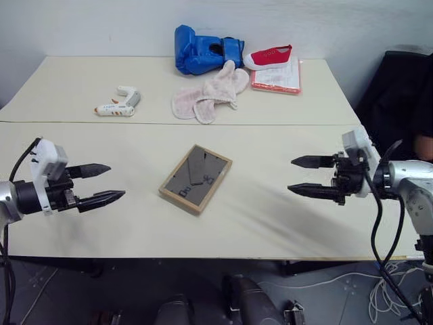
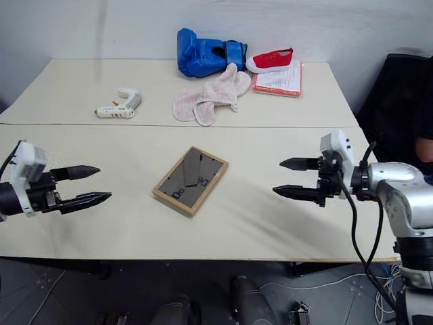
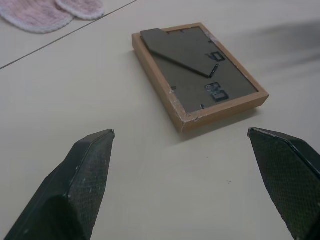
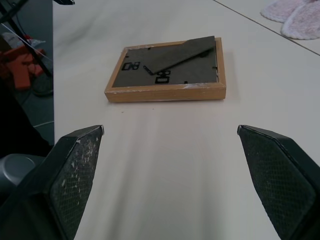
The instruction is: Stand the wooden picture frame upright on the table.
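Hands: left (image 1: 100, 183), right (image 1: 311, 176) wide, empty | wooden picture frame (image 1: 195, 178) face-down, picture hidden

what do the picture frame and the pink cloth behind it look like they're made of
Frame: rim looks like light unfinished wood, pale and matte, with chipped whitish spots along one edge; the dark grey back and stand flap look like matte fibreboard, though that can't be confirmed.
Pink cloth: seems a soft fleecy or terry fabric, with a fuzzy surface and limp folds.
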`<state>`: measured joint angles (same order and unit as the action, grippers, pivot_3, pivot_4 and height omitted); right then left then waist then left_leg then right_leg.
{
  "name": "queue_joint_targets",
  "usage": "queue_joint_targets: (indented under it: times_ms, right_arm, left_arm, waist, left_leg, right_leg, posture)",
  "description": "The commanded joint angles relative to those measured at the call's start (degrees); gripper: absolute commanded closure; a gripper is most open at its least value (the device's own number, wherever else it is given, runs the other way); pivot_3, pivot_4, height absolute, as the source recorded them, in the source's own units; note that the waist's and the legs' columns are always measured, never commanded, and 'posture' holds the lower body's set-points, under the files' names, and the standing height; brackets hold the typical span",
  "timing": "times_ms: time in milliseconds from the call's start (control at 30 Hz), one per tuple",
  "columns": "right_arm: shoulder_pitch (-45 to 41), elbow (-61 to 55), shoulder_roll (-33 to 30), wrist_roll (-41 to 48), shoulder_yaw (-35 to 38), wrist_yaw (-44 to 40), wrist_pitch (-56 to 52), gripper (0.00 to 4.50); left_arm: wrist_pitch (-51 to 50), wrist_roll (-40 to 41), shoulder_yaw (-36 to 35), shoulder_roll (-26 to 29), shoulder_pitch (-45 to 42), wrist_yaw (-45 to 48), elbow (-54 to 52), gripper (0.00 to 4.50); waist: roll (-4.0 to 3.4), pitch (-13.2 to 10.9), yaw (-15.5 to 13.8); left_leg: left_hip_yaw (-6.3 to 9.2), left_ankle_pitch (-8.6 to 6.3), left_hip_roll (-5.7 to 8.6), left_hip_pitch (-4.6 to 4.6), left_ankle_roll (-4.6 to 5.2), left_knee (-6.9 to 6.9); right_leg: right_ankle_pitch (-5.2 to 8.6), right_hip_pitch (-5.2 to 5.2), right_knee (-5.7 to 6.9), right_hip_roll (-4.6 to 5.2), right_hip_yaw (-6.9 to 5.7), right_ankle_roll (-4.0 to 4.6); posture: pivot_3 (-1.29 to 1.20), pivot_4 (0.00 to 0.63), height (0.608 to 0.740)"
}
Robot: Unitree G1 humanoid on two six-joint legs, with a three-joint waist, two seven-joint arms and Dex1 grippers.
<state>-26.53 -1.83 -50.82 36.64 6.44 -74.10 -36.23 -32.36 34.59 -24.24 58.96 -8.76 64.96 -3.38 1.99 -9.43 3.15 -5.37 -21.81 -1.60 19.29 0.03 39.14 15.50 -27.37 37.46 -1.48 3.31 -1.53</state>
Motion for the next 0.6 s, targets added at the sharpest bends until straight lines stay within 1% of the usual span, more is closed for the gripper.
queue_joint_targets:
  times_ms: [33, 300, 367, 433, 500, 533, 600]
  right_arm:
    - [0.44, -1.35, 0.0, 0.07, 0.7, -0.01, 1.02, 0.08]
    - [1.34, -2.03, 1.59, -1.23, 0.66, 2.11, 2.38, 0.08]
    - [1.02, -1.72, 2.18, -2.73, -0.45, 2.63, 3.72, 0.08]
    - [0.28, -0.92, 3.1, -5.09, -2.17, 3.6, 5.47, 0.08]
    - [-1.85, 1.86, 4.89, -9.78, -5.27, 6.12, 8.45, 0.08]
    - [-3.32, 3.83, 6.17, -12.52, -7.32, 7.36, 10.2, 0.22]
    - [-5.66, 7.03, 8.51, -17.0, -11.15, 8.2, 13.83, 0.66]
  left_arm:
    - [0.26, 0.02, -0.07, 1.23, -1.83, 0.54, 0.14, 0.0]
    - [0.5, -1.85, 1.65, 1.08, -2.95, -0.53, 0.61, 0.0]
    - [1.5, -3.15, 3.81, 0.8, -4.52, -0.7, 1.73, 0.0]
    - [3.52, -5.49, 7.19, 0.15, -6.84, -0.51, 3.71, 0.0]
    - [7.22, -9.91, 13.04, -1.43, -11.31, 0.11, 7.97, 0.0]
    - [9.69, -12.84, 16.72, -3.16, -15.02, 0.36, 11.6, 0.18]
    - [14.54, -18.34, 23.05, -6.46, -21.6, 1.14, 18.73, 0.57]
  waist:
    - [-0.01, 0.0, 0.01]
    - [-0.02, -0.01, 0.02]
    - [-0.02, -0.01, -0.04]
    - [-0.02, -0.01, -0.08]
    - [-0.02, 0.0, -0.1]
    - [-0.02, 0.0, -0.09]
    - [-0.02, 0.0, -0.12]
  left_leg:
    - [-0.01, 0.0, 0.0, 0.0, 0.0, 0.0]
    - [-0.02, 0.0, 0.0, -0.01, -0.01, 0.0]
    - [-0.02, 0.01, 0.0, -0.01, -0.02, 0.01]
    - [-0.01, 0.01, 0.01, -0.02, -0.02, 0.03]
    - [-0.02, 0.01, 0.03, -0.04, -0.02, 0.03]
    - [-0.03, 0.02, 0.05, -0.04, -0.02, 0.06]
    - [-0.08, 0.04, 0.09, -0.05, -0.04, 0.09]
  right_leg:
    - [0.0, 0.0, -0.01, 0.0, 0.01, -0.01]
    - [0.0, -0.03, 0.06, 0.01, 0.01, -0.01]
    - [0.0, -0.02, 0.06, 0.01, 0.01, -0.01]
    - [-0.01, -0.01, 0.07, 0.01, 0.01, -0.01]
    - [-0.01, 0.0, 0.08, 0.01, 0.02, -0.01]
    - [-0.01, 0.01, 0.11, 0.01, 0.03, -0.01]
    - [-0.01, 0.01, 0.15, 0.01, 0.05, -0.02]
  posture:
    - [0.0, 0.15, 0.74]
    - [0.0, 0.15, 0.74]
    - [0.0, 0.15, 0.74]
    - [0.0, 0.15, 0.74]
    - [0.0, 0.15, 0.74]
    - [0.0, 0.15, 0.74]
    - [0.0, 0.15, 0.74]
